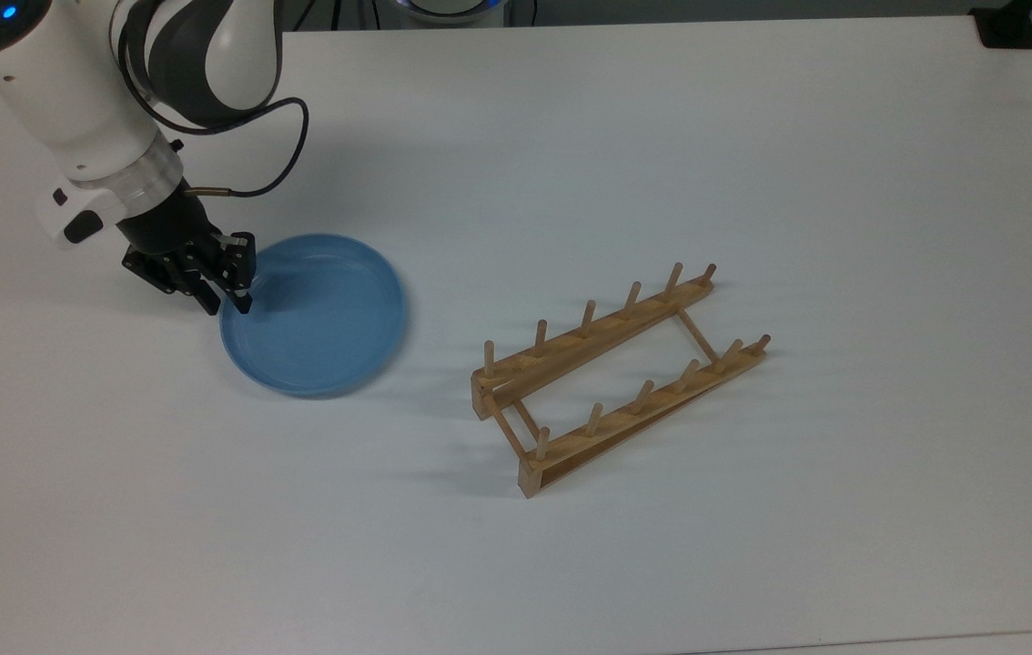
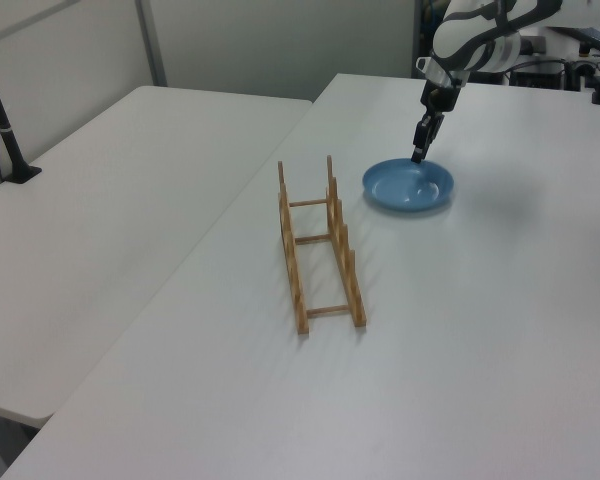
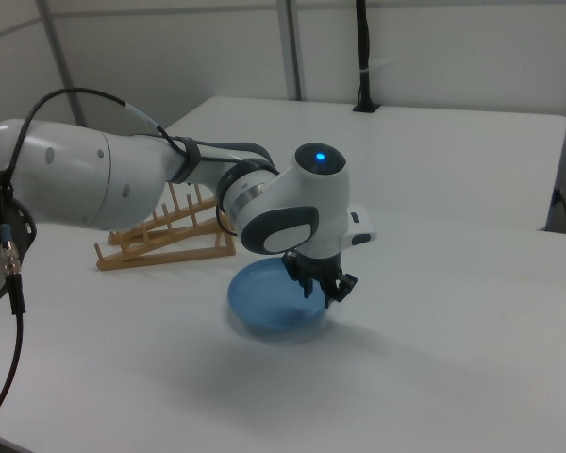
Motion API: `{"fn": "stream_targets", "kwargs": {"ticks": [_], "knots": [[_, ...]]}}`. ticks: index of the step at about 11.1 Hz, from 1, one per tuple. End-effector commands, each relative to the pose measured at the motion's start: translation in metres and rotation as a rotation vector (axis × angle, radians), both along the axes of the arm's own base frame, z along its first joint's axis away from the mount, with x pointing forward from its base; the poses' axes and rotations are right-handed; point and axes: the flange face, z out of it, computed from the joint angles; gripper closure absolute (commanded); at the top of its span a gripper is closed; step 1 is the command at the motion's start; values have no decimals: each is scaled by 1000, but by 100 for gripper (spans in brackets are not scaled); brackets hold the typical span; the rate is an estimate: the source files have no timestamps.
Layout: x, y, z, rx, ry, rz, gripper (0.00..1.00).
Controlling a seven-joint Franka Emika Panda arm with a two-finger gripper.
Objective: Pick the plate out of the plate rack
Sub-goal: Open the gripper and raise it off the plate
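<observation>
You had the plate rack [image 1: 618, 377] standing on its own on the white table [image 1: 753, 136], nearest the camera in the left view [image 2: 320, 250], with both rows of pegs upright and nothing slotted between them. In the top view it lay at a slant, one end toward the top view's lower left and the other toward its upper right.

Farther back in the left view, your plate [image 2: 408, 186] [image 1: 320, 318] lay flat on the table, open side up, well apart from the rack. In the top view it sat to the top view's left of the rack.

Your gripper [image 1: 229, 293] was at the plate's rim on the top view's left edge, pointing downward. Its jaws stood slightly spread, one finger just inside the rim and the other outside it; whether either touched the rim I cannot tell. In the right view the gripper [image 3: 323, 293] hung over the plate's [image 3: 274, 300] edge on the right view's right, with the rack [image 3: 165, 236] behind the arm [image 3: 123, 184].
</observation>
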Motion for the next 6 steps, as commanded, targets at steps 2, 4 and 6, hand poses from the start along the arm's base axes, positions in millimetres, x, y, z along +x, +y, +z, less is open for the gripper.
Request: {"fn": "stream_targets", "kwargs": {"ticks": [2, 4, 6], "knots": [[1, 4, 7, -5, -25, 19, 0], [2, 27, 43, 16, -17, 15, 0], [2, 60, 83, -26, 37, -10, 0]]}}
